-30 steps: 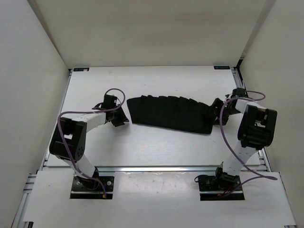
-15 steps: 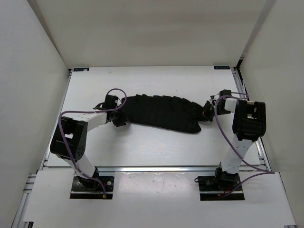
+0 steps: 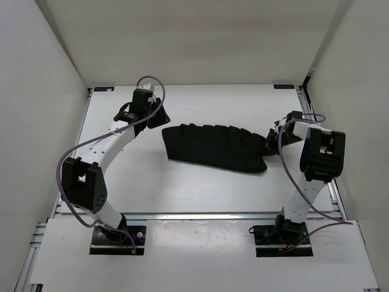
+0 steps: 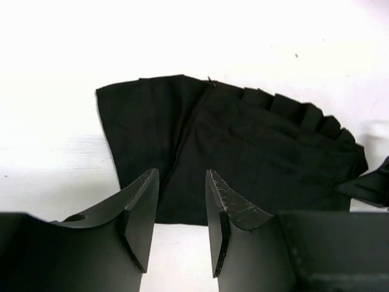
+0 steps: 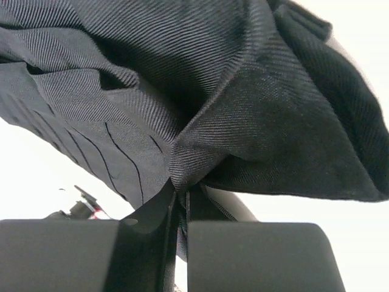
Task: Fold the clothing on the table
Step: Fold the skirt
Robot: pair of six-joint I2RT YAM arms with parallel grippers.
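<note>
The black pleated cloth skirt [image 3: 213,149] lies mid-frame on the flat white bench [image 3: 200,188], its right end pinched tight in the right fingers [image 5: 155,210], likely to fold it over, while the left fingers [image 4: 143,201] hang apart and empty, upper left.

No text, brand, number or sign can be read in any view. The only label-like items are on the table [image 3: 200,182]: the far-left blue mark [image 3: 103,89] at its far left corner and the far-right blue mark [image 3: 282,86] at its far right corner. Both are too small to tell whether they carry lettering.
</note>
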